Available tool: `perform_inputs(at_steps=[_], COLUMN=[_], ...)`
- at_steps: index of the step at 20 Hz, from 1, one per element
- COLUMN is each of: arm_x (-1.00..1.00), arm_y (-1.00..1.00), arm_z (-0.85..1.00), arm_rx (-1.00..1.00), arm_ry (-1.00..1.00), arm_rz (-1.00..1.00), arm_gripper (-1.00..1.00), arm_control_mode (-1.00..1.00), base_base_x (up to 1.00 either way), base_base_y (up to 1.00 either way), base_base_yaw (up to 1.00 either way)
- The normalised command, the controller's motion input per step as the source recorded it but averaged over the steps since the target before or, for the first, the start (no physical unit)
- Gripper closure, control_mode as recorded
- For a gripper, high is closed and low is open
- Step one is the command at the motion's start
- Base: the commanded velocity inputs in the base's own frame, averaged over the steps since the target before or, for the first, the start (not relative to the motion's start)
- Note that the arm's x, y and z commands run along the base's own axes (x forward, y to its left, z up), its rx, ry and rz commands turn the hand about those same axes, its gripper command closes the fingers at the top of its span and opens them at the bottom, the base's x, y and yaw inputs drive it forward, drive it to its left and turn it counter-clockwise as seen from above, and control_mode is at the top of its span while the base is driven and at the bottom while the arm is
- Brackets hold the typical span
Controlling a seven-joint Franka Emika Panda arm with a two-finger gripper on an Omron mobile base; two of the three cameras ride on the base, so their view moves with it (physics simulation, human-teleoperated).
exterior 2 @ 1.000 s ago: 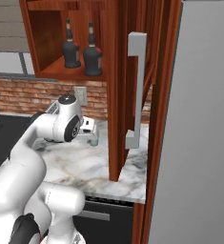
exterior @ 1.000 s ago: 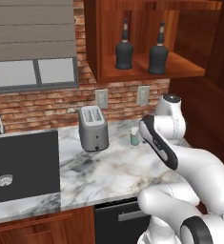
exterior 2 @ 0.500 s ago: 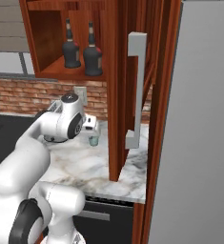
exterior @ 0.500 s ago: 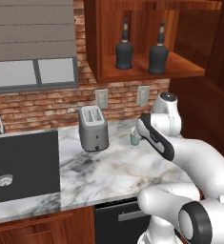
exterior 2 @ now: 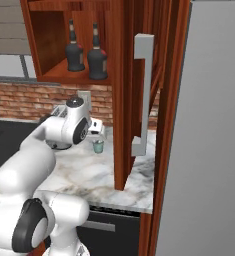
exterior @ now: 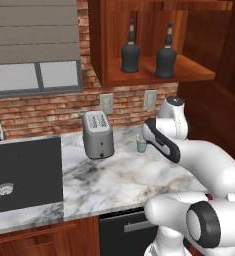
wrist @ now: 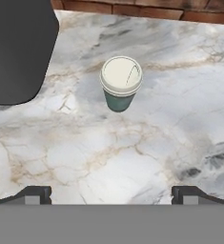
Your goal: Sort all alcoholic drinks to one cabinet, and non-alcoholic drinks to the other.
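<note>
A small pale green cup (wrist: 120, 83) with a white lid stands upright on the marble counter (wrist: 132, 157), also seen as the cup (exterior: 141, 145) and the cup (exterior 2: 98, 146). My gripper (wrist: 112, 195) hangs above and short of it, open, with nothing between its fingers. Two black bottles (exterior: 130, 52) (exterior: 166, 56) stand side by side on the floor of the wide wooden cabinet (exterior: 194, 70), as bottles (exterior 2: 75, 50) (exterior 2: 96, 52) in the right base view. The slim teal bottle and the narrower cabinet are out of view.
A grey toaster (exterior: 98, 134) stands left of the cup, dark at the toaster (wrist: 18, 47) in the hand view. A black sink (exterior: 19, 170) lies at the far left. The open cabinet door (exterior 2: 120, 100) with its grey handle (exterior 2: 143, 95) and a grey fridge (exterior 2: 209, 125) close off the right.
The arm has swung a little, bringing the hand closer over the cup. Cup and bottles have not moved.
</note>
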Motion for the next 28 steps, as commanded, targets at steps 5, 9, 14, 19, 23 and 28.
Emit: perform_inputs(at_steps=[5, 9, 14, 19, 23, 28], arm_x=[0.18, 0.15, 0.08, 0.07, 0.06, 0.05], arm_y=[0.00, 0.00, 0.00, 0.00, 0.00, 0.00], arm_z=[-0.11, -0.11, -0.06, -0.05, -0.10, -0.15], arm_rx=[0.00, 0.00, 0.00, 0.00, 0.00, 0.00], arm_ry=[-0.05, -0.03, -0.03, -0.02, 0.00, 0.00], arm_rz=[0.00, 0.00, 0.00, 0.00, 0.00, 0.00], arm_gripper=[-1.00, -1.00, -1.00, -1.00, -1.00, -1.00], arm_control_mode=[-1.00, -1.00, -1.00, -1.00, -1.00, -1.00], base_base_x=[0.00, 0.00, 0.00, 0.00, 0.00, 0.00], base_base_y=[0.00, 0.00, 0.00, 0.00, 0.00, 0.00], base_base_yaw=[0.00, 0.00, 0.00, 0.00, 0.00, 0.00])
